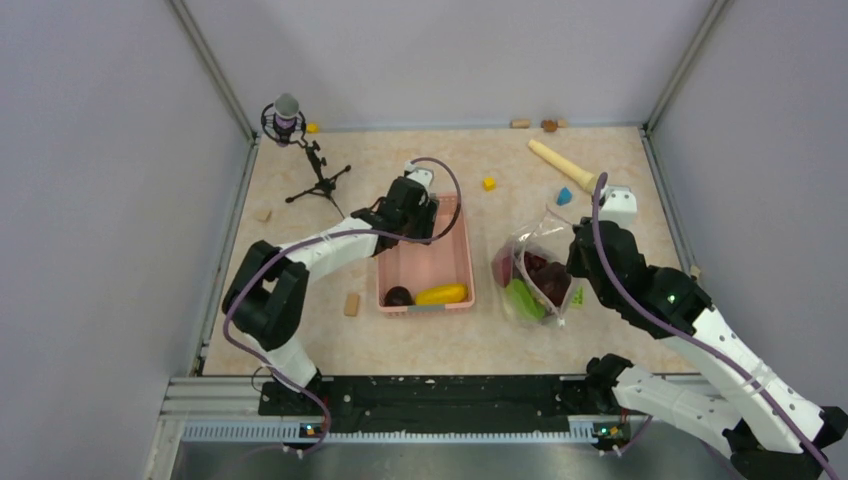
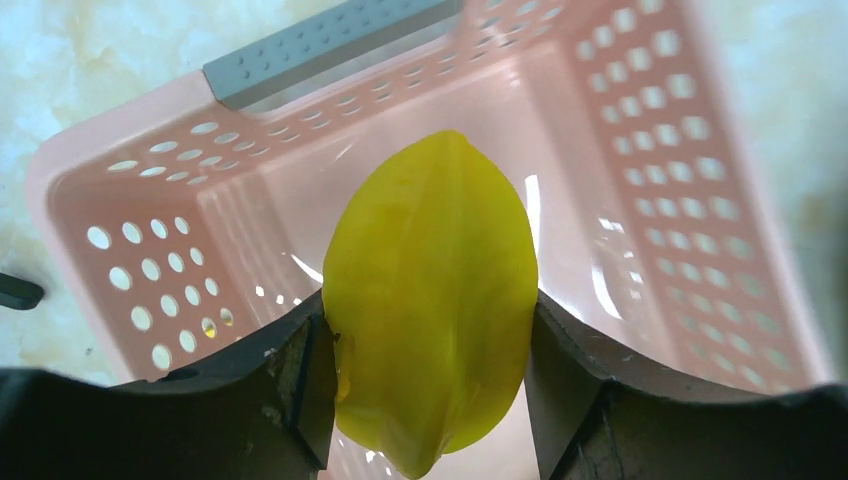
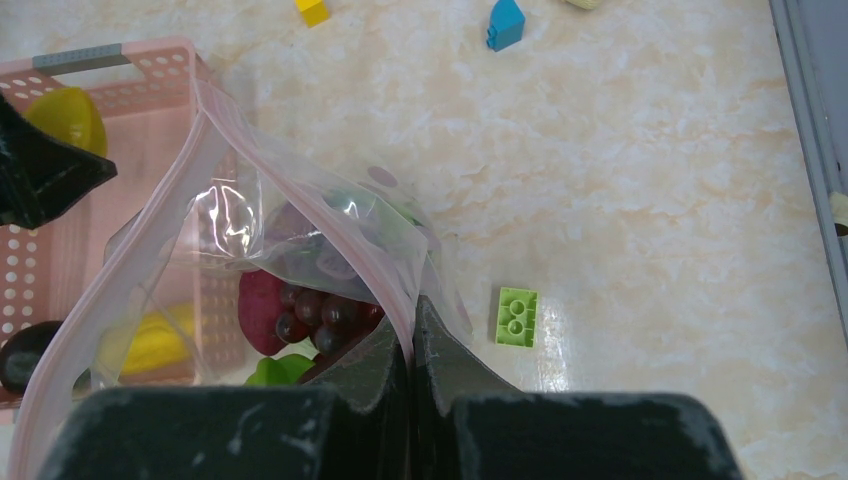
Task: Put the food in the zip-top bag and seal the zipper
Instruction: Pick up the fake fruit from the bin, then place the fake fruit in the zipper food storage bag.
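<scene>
Above the basket, left end effector grips yellow fruit.

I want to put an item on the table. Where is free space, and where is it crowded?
Free: the table in front of the pink basket and the zip-top bag; also the rear strip between the microphone stand and the rolling pin. Crowded: the gap between basket and bag.
</scene>
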Motion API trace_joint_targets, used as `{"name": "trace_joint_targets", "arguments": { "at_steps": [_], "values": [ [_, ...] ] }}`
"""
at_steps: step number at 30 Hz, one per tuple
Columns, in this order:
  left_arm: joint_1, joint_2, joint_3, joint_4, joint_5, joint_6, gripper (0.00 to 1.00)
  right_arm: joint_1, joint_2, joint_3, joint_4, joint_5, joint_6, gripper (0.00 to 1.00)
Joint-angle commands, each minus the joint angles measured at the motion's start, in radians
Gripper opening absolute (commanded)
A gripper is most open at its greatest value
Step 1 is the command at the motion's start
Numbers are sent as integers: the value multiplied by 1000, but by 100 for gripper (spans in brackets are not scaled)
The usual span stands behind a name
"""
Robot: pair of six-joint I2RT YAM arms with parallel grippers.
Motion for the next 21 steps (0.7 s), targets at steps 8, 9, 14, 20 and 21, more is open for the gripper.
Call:
{"name": "trace_joint_targets", "arguments": {
  "at_steps": [8,9,14,20,21],
  "values": [
    [-20,-338,-114,270,583,-63,0,-1,-13,5,27,0,-2,1],
    [-26,-349,-107,288,666,-65,0,-1,-12,6,28,-2,-2,1],
    [-119,-378,-44,313,834,-46,0,-1,-14,4,30,-11,-6,1],
    [-274,-397,42,292,728,30,0,-1,-14,5,32,-18,-7,1],
    [-289,-398,51,300,714,30,0,-1,-16,4,33,-20,-6,1]
  ]
}}
